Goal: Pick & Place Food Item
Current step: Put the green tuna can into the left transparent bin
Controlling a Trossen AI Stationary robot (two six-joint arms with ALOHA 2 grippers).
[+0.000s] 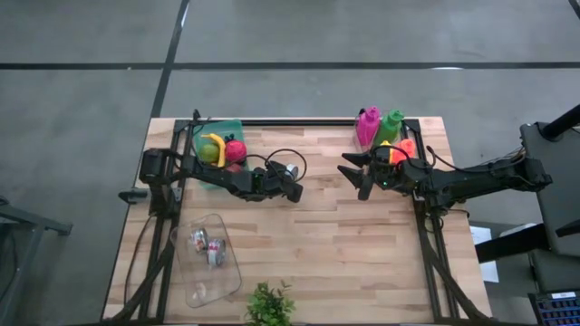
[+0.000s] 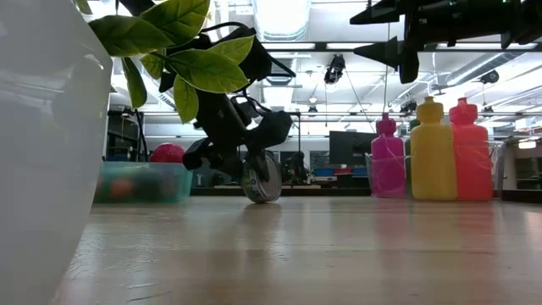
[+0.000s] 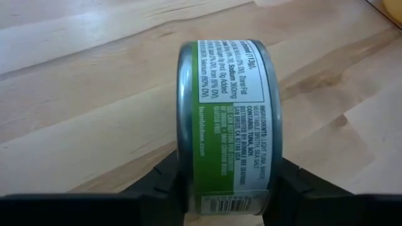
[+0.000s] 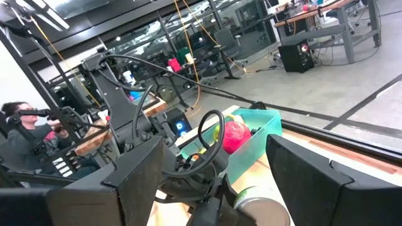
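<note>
Left gripper point(image 2: 254, 188): clamped on the tuna can, one finger on each flat end.
Tuna can point(image 3: 226, 125): squat grey metal, green-and-white label, on the table's middle.
Orientation: on edge, axis level, across the fingers.
Hidden: can bottom cropped in left wrist view.
Right gripper point(image 1: 356, 172): raised, jaws apart, empty.

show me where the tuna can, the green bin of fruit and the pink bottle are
tuna can point(image 3: 229, 125): left wrist view, on its printed label, between the fingers.
green bin point(image 2: 140, 182): low view, on its front wall.
pink bottle point(image 2: 387, 169): low view, on the middle of its body.
</note>
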